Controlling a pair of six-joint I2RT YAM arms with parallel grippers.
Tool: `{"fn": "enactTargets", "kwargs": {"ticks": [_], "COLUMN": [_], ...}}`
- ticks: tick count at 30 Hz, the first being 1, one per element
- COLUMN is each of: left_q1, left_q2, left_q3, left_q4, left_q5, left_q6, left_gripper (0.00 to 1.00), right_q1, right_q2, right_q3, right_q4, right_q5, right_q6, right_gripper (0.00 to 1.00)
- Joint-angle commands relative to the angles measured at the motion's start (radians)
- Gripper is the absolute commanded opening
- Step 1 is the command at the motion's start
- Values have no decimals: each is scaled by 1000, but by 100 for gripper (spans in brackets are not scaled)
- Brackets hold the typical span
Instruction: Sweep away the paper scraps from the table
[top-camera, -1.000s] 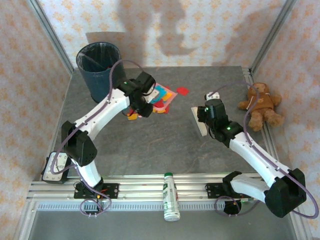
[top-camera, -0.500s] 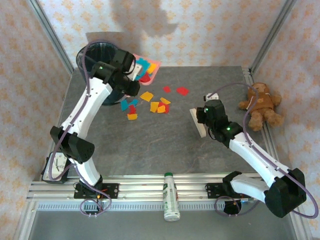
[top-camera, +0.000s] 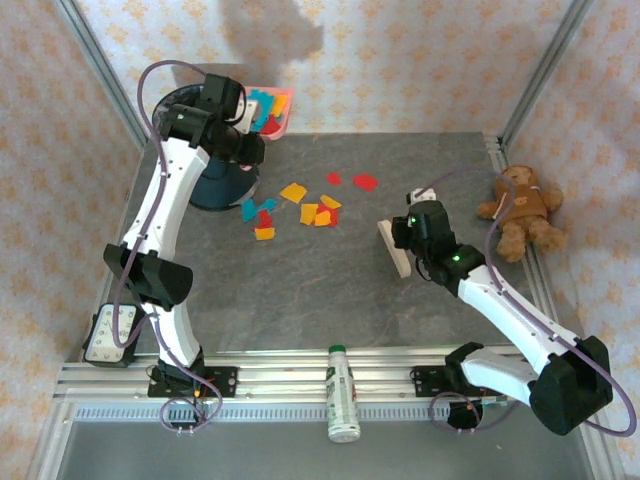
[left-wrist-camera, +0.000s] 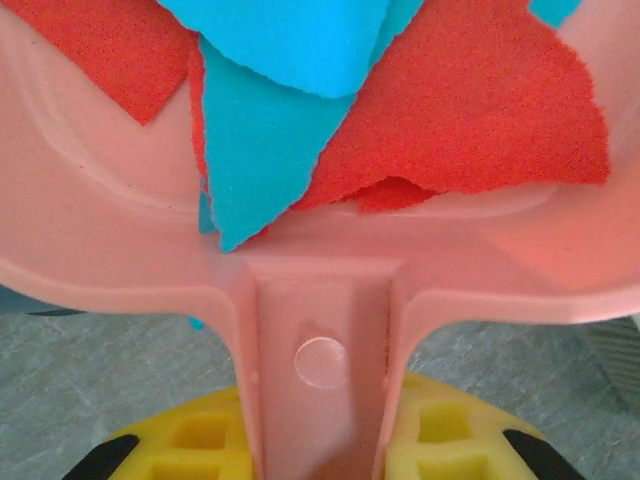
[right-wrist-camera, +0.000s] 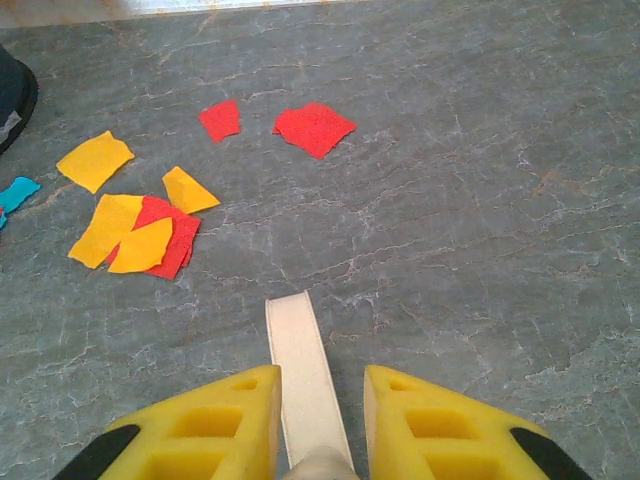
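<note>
My left gripper is shut on the handle of the pink dustpan, held high at the back left beside the rim of the dark blue bin. Red and teal paper scraps lie in the dustpan. Several more paper scraps, red, orange, yellow and teal, lie on the table just right of the bin. My right gripper is shut on a cream brush, which points toward those scraps from their right. In the top view the brush hangs over the table's middle right.
A teddy bear sits at the table's right edge. A white bottle lies across the front rail. A white box hangs off the front left corner. The bin's edge shows at the far left of the right wrist view.
The left arm has lifted the dustpan with scraps off the table, back and left up to the bin's rim, uncovering the loose scraps. The right gripper's brush has tilted slightly.
</note>
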Motion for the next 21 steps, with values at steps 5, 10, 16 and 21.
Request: {"fn": "enactTargets", "kwargs": {"ticks": [5,10,16,21], "left_q1": [71,118,162,192], "left_q2": [6,9,27,26], "left_q3": [37,19,14,-19], "left_q4": [61,121,186,261], "left_q5": [119,183,271,336], "left_q6": [-112,-179,-240,-309], "left_gripper": [0,0,0,0], "right_q1": [-4,-4,-2,1], "right_q2": [-1,5,3,-3], "right_q3": [-1,0,-4,-6], "right_q4": [5,4,6,10], "right_q5": [-7,-27,-34,-34], "right_q6": [21,24,24,24], "right_gripper": [0,0,0,0]}}
